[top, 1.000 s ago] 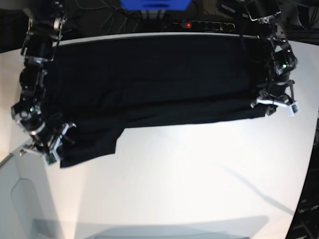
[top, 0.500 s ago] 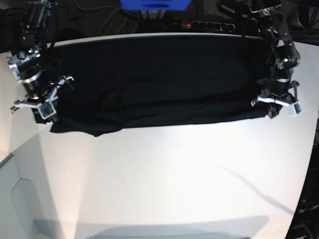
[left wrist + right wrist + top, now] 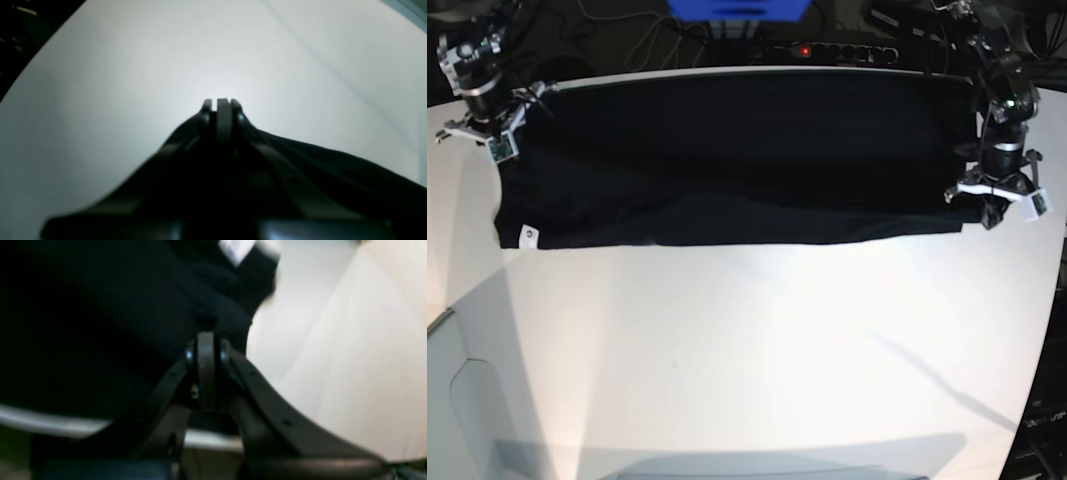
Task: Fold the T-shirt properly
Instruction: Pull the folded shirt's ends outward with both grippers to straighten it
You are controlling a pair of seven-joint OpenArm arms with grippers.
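Both ends are mine: left gripper [image 3: 994, 205] and right gripper [image 3: 479, 125] each clamp the T-shirt [image 3: 727, 160], its long axis stretched left-right along the table's [image 3: 757, 350] far side.

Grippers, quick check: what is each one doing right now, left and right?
Left gripper: shut; holding the black T-shirt by its corner.
Right gripper: shut at the T-shirt's edge; a hold cannot be told.

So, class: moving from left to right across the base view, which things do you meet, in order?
Right gripper → small white label → T-shirt → left gripper.
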